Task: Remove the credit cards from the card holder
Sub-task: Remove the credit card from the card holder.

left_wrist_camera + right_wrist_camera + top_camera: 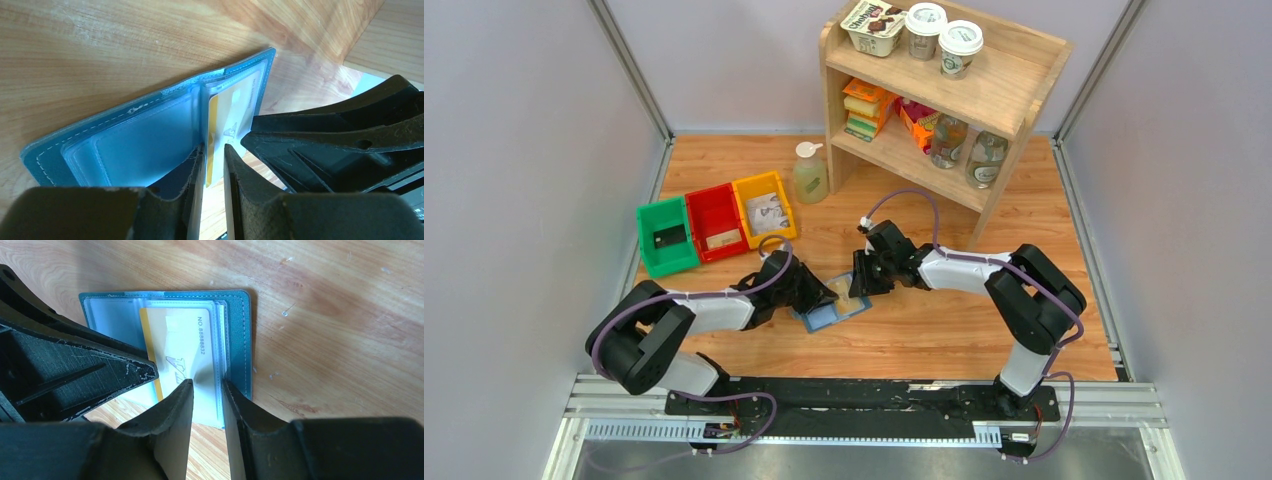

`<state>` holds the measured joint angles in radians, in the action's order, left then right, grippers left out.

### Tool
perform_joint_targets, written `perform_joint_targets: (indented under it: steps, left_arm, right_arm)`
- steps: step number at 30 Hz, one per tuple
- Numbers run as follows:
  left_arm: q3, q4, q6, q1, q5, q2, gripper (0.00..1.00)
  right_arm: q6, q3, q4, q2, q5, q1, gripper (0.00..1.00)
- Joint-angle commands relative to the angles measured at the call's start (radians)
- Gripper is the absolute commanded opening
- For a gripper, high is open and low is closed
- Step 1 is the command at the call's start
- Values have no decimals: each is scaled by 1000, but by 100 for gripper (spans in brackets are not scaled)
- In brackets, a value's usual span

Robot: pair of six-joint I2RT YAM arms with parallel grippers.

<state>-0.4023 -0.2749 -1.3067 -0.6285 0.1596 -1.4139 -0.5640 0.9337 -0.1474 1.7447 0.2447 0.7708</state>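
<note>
The blue-grey card holder (829, 318) lies open on the wooden table between both grippers. A yellowish credit card (175, 340) sits in its clear right-hand pocket and also shows in the left wrist view (213, 130). My left gripper (822, 295) has its tips (214, 150) at the holder's middle fold, jaws a narrow gap apart, with the card's yellow edge in the gap. My right gripper (861, 283) is at the holder's right leaf (237, 340). Its tips (207, 382) sit over the pocket's near corner, narrowly apart. Other cards lie in the bins.
Green (666, 237), red (717, 222) and yellow (766, 208) bins stand at the left rear, each with a card in it. A pump bottle (810, 175) stands by a wooden shelf (1014, 75) loaded with cups, jars and boxes at the back.
</note>
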Motion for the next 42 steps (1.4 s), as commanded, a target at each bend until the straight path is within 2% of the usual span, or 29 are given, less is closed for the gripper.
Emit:
perform_joint_targets:
  steps: [1, 5, 10, 22, 27, 33, 38, 42]
  left_arm:
    - [13, -125, 3, -4, 9, 47, 27]
    - [46, -182, -9, -4, -9, 99, 25]
    - [51, -248, -9, -5, 14, 93, 22]
    - [60, -369, 3, -5, 78, -19, 20]
    - [80, -425, 0, -5, 74, -45, 13]
    - [103, -432, 14, -4, 55, -42, 0]
    - [137, -403, 26, -4, 21, -8, 0]
    - [149, -238, 55, 3, -20, 56, 0]
  right_arm:
    - [-14, -24, -6, 10, 19, 8, 34]
    - [-22, -29, 5, 13, 30, 8, 34]
    - [-30, -27, 11, 21, 42, 7, 34]
    - [-53, -35, 37, 36, 70, 7, 33]
    - [-60, -38, 45, 41, 79, 5, 33]
    - [-66, -42, 54, 56, 84, 4, 31]
    - [-73, -49, 62, 72, 81, -2, 30]
    - [-74, -56, 63, 79, 76, -10, 29]
